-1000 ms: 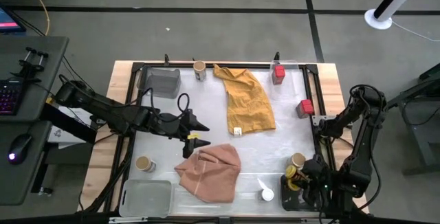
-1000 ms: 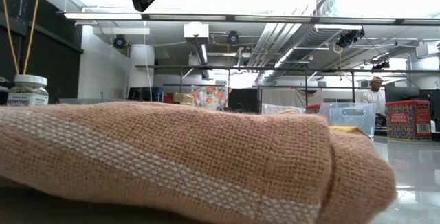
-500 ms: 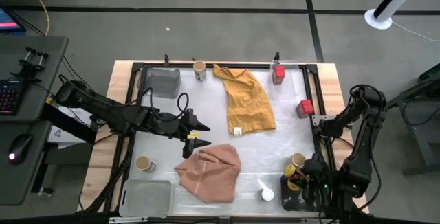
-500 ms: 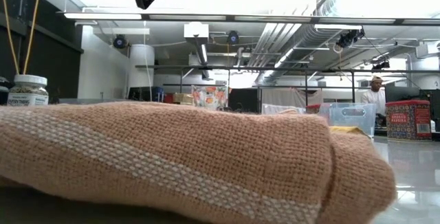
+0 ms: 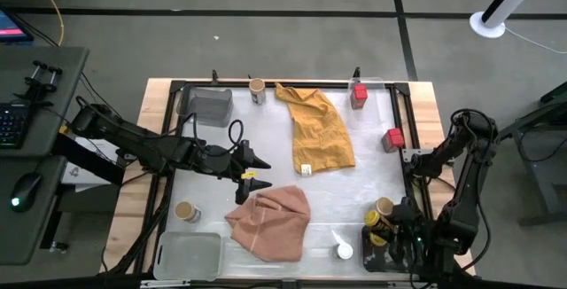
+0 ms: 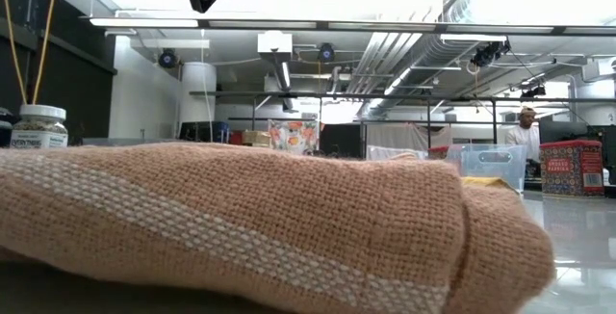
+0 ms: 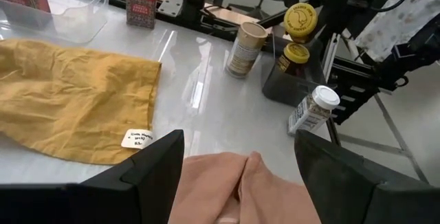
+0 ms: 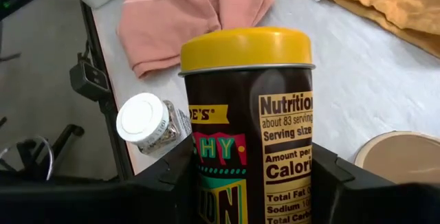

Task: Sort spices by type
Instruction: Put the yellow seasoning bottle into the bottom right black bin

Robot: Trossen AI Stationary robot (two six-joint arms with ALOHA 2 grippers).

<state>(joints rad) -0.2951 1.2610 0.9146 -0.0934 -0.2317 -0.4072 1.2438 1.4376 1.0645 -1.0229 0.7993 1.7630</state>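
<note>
Almost nothing has moved in the last second: only the right gripper shifts a touch, and every container lies where it did, so the sort appears no further along. The left gripper hangs with its fingers spread wide over the far edge of the crumpled pink woven cloth, holding nothing, the fold of fabric showing between its fingertips. The right gripper sits at the table's corner, fingers clenched on either side of a dark, yellow-lidded spice jar, which stands upright between them. Just beyond those fingers stand a clear white-lidded jar and a tan-lidded round jar. Counted from above: three tan-lidded jars, the others well away from both grippers; two red boxy tins; and one white-lidded jar for certain. A second yellow-lidded jar stands in the dark bin beside the gripped one. A mustard cloth, a grey tray and a clear tray complete the scene. Most sorting looks still to be done.
</note>
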